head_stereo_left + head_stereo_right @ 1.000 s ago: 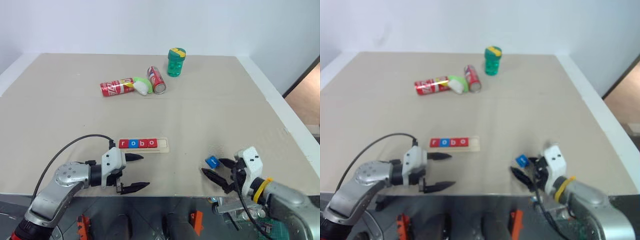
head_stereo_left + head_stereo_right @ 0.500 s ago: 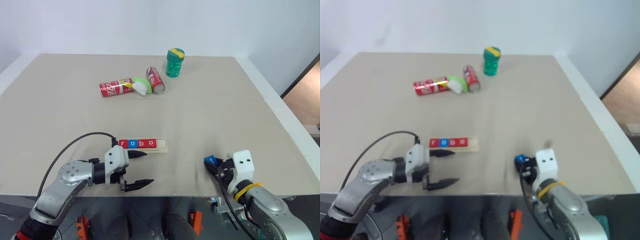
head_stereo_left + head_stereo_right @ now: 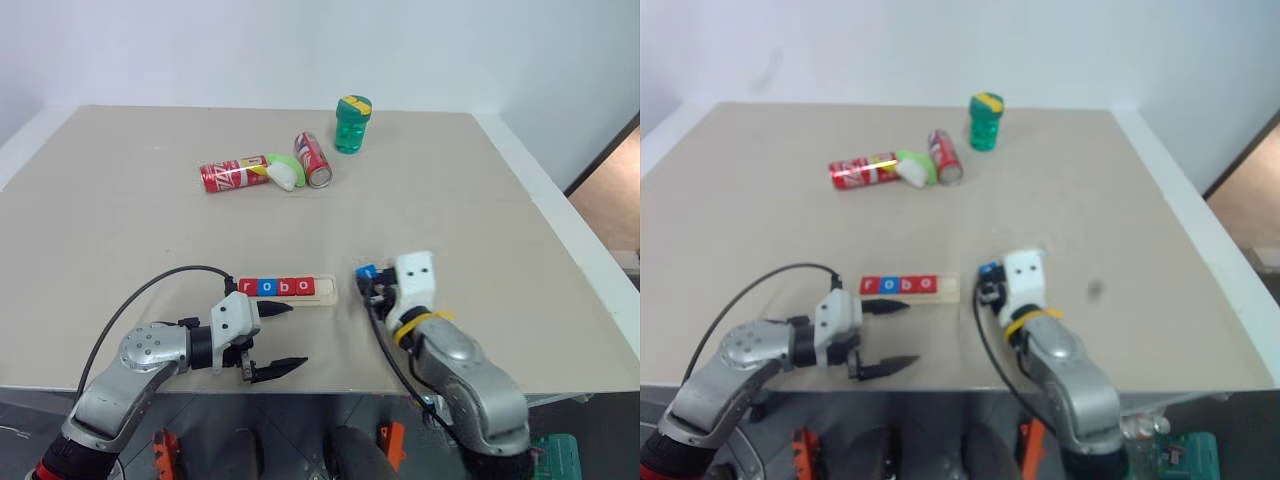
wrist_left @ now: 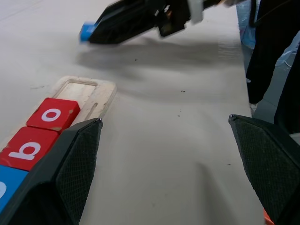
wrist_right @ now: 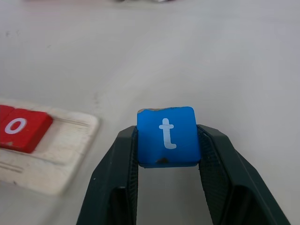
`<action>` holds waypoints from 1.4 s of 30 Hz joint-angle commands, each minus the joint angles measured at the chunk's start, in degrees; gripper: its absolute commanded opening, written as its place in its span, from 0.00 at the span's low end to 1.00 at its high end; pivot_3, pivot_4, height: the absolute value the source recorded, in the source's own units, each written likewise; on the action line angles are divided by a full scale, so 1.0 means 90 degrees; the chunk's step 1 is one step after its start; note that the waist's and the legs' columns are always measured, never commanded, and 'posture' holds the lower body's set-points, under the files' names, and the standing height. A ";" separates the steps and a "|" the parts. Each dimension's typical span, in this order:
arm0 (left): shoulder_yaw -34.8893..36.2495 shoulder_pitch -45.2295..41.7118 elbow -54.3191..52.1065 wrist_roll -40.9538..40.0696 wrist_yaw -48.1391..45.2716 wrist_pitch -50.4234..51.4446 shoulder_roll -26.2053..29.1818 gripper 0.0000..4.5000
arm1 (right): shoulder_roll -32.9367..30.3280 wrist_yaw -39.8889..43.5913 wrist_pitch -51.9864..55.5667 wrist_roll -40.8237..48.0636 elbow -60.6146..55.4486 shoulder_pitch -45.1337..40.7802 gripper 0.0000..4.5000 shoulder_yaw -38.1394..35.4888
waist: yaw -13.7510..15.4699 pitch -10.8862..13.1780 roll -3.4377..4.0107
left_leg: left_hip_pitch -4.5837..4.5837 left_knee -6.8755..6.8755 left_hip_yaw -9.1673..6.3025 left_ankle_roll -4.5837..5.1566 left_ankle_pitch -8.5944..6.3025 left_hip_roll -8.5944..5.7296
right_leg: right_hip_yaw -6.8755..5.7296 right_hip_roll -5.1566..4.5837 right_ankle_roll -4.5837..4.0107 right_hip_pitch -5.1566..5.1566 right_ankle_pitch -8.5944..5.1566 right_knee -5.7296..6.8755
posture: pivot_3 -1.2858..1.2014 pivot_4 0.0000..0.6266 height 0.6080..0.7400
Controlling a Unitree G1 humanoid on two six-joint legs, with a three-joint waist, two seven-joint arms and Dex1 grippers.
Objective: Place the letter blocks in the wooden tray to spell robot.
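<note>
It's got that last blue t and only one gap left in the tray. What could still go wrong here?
The right gripper pinches the blue t block only by its edges, so it might slip or twist. The one free slot at the end of the wooden tray sits tight against the red o block, so a skewed drop could knock that or land outside.

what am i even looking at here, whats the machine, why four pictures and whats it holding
It is a two-armed robot at a table. Two pictures come from cameras in its head, looking down over its arms; the other two come from cameras on its wrists, looking along the black fingers. A wooden tray holds four letter blocks spelling "robo", with the last slot free. The right gripper is shut on a blue t block, close beside the tray's free end. The left gripper is open by the tray, holding nothing. Farther back lie two red cans, a green and white thing, and a standing green cup.
</note>
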 commanded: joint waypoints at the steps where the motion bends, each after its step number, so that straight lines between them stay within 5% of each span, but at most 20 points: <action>1: 0.0159 0.0106 -0.0289 -0.0065 0.0063 0.0059 0.0112 1.00 | 0.0027 0.0002 0.0073 -0.0069 -0.0057 0.0004 0.27 0.0080 | 0.0013 0.0000 0.0000 | -0.0004 0.0000 -0.0003 -0.0003 -0.0003 0.0000 | -0.0005 0.0000 0.0002 -0.0001 -0.0004 0.0000 | 0.52 0.24 1.00; 5: 0.0211 0.0198 -0.0382 -0.0065 0.0130 0.0120 0.0169 1.00 | 0.0076 0.0018 0.0095 -0.0079 -0.0128 0.0172 0.27 0.0169 | 0.0012 0.0000 0.0000 | -0.0029 -0.0001 -0.0005 -0.0004 -0.0007 -0.0001 | -0.0008 0.0002 0.0000 -0.0027 -0.0007 0.0001 | 0.52 0.24 1.00; 7: 0.0228 0.0243 -0.0441 -0.0077 0.0162 0.0162 0.0195 1.00 | 0.0114 0.0004 0.0100 -0.0076 -0.0282 0.0207 0.50 0.0152 | 0.0012 -0.0001 0.0000 | -0.0028 -0.0001 -0.0005 -0.0004 -0.0006 0.0000 | -0.0009 0.0003 -0.0001 -0.0028 -0.0007 0.0004 | 0.52 0.24 1.00; 13: 0.0208 0.0257 -0.0518 -0.0116 0.0215 0.0236 0.0258 1.00 | -0.0462 0.0539 0.0369 0.0305 -0.0530 -0.0506 0.98 -0.0767 | 0.0011 0.0002 0.0004 | -0.0026 0.0011 -0.0002 -0.0005 -0.0003 0.0001 | -0.0009 0.0003 0.0000 -0.0026 0.0011 0.0005 | 0.52 0.24 1.00; 14: 0.0209 0.0250 -0.0512 -0.0113 0.0211 0.0238 0.0267 1.00 | -0.0652 0.0785 0.0363 0.0469 -0.0411 -0.0722 1.00 -0.0951 | 0.0011 0.0003 0.0005 | -0.0026 0.0015 -0.0001 -0.0002 0.0000 -0.0001 | -0.0003 0.0001 0.0006 -0.0027 0.0018 0.0004 | 0.52 0.24 1.00; 17: 0.0225 0.0226 -0.0453 -0.0118 0.0161 0.0175 0.0285 1.00 | -0.1407 0.2188 -0.0202 0.0954 0.0752 -0.1642 1.00 -0.1146 | -0.0011 0.0004 0.0002 | -0.0021 0.0021 0.0004 0.0006 0.0006 -0.0006 | 0.0003 -0.0001 0.0015 -0.0018 0.0028 -0.0001 | 0.52 0.24 1.00; 24: 0.0258 0.0173 -0.0484 -0.0233 0.0097 0.0023 0.0208 1.00 | -0.2285 0.7302 -0.4199 0.0538 0.5217 -0.3413 1.00 0.0473 | -0.0053 0.0009 0.0002 | 0.0035 0.0001 0.0006 0.0023 0.0010 0.0004 | -0.0012 0.0014 -0.0023 0.0027 0.0017 -0.0003 | 0.52 0.24 1.00; 33: 0.0363 0.0455 -0.0765 -0.0179 0.0466 0.0142 0.0238 1.00 | -0.2054 0.9016 -0.7322 -0.0682 0.9205 -0.4588 1.00 0.1120 | -0.0043 0.0028 0.0024 | 0.0020 -0.0002 0.0000 0.0024 0.0002 -0.0009 | -0.0013 -0.0003 -0.0035 0.0026 0.0026 -0.0002 | 0.52 0.24 1.00; 37: 0.0413 0.0621 -0.0856 -0.0161 0.0541 0.0159 0.0285 1.00 | -0.2098 0.9099 -0.7706 -0.0833 0.9695 -0.4497 0.80 0.1084 | -0.0025 0.0026 0.0025 | 0.0028 0.0005 -0.0003 0.0023 0.0001 -0.0011 | -0.0015 -0.0014 -0.0032 0.0040 0.0027 0.0000 | 0.52 0.24 1.00; 42: 0.0348 0.0653 -0.0821 -0.0116 0.0541 0.0145 0.0297 1.00 | -0.1991 0.9039 -0.7360 -0.0570 0.9528 -0.4277 0.38 0.0773 | 0.0002 0.0027 0.0025 | 0.0061 0.0019 0.0003 0.0022 0.0017 -0.0011 | -0.0010 -0.0013 -0.0022 0.0066 0.0022 0.0000 | 0.52 0.24 1.00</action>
